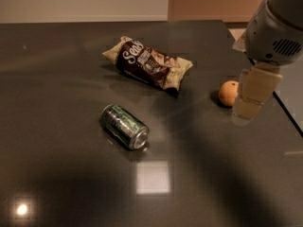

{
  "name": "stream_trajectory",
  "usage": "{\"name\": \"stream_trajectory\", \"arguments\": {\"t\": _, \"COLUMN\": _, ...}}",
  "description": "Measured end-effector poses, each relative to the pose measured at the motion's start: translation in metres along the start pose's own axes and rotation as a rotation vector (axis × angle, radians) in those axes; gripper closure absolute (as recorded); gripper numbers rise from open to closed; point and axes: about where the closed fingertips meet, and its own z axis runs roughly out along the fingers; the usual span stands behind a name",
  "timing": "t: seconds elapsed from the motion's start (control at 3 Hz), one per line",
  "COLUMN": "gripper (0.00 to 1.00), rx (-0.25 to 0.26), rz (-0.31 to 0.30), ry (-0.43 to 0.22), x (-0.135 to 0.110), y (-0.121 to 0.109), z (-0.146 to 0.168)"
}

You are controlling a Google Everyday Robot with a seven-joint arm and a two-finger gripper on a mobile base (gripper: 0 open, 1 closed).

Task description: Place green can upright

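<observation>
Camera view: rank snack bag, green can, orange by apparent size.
1. snack bag
2. green can, on its side; nearer the camera, yet clearly smaller than the bag
3. orange
The tool hangs at the right, beside the orange.
</observation>
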Motion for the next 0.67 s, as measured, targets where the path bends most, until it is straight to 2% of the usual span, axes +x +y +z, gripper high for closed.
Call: {"name": "stream_trajectory", "arguments": {"t": 0.67, "gripper": 0.0, "rx": -0.072, "rz": -0.013, "ry": 0.027, "x": -0.081, "y": 0.021, "z": 0.024}}
